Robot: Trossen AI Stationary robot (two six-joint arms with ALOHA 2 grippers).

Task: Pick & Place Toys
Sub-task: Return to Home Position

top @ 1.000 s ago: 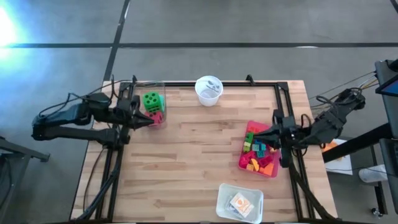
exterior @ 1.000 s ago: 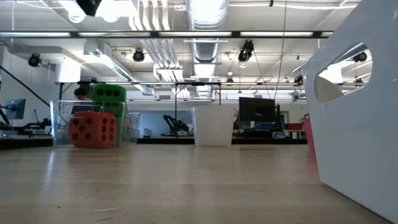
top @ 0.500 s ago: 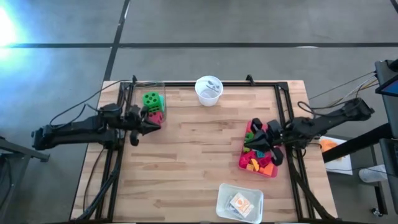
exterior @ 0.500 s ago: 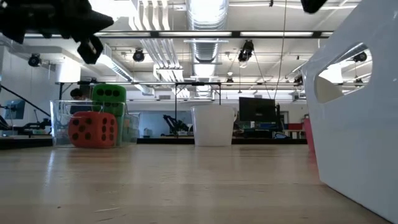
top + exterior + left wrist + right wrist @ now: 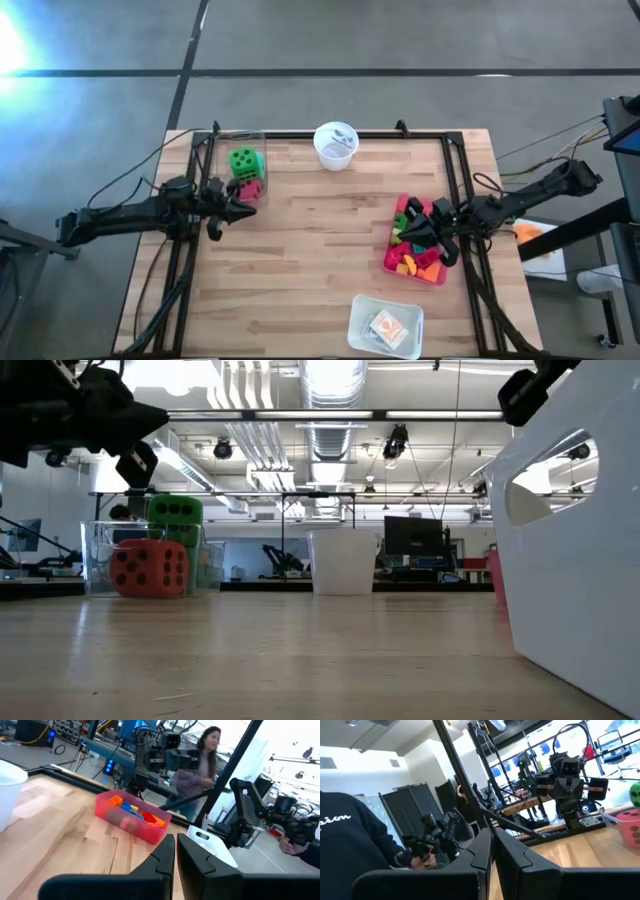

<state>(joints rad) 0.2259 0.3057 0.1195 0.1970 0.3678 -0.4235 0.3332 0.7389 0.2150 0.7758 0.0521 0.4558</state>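
Bricks: many small plastic building bricks (image 5: 415, 255) in red, orange, yellow, green and blue lie heaped in a pink plastic bin (image 5: 438, 278), at the centre right of the high view.
Dice: a green black-dotted die (image 5: 241, 160) and a red black-dotted die (image 5: 251, 187) sit close together in a clear plastic box (image 5: 258, 140), at the upper left of the light wooden desk (image 5: 310, 250).
Left arm: it is stretched out from the left edge of the high view. The left tool (image 5: 243, 198) is well above the desk, higher than the red die, and its fingers are pressed together with only a thin slit between them.
Right arm: it reaches in from the right edge. The right tool (image 5: 404, 233) is over the bin's left side, and its fingers are pressed together on nothing.
Other things: a white round cup (image 5: 336, 145) stands at the upper middle, and a white rectangular tray (image 5: 354, 320) at the lower edge.
Low view only: the green die shows above the red one, both with their dots facing the camera. The arms are dark shapes in the upper corners, and the tray's wall fills the right side.
Left wrist view only: bricks rise above the bin's rim, and a person in a purple top (image 5: 197, 767) stands beyond the desk.
Right wrist view only: the other arm shows far off, and a person in a dark garment with white lettering (image 5: 350, 835) is close by.
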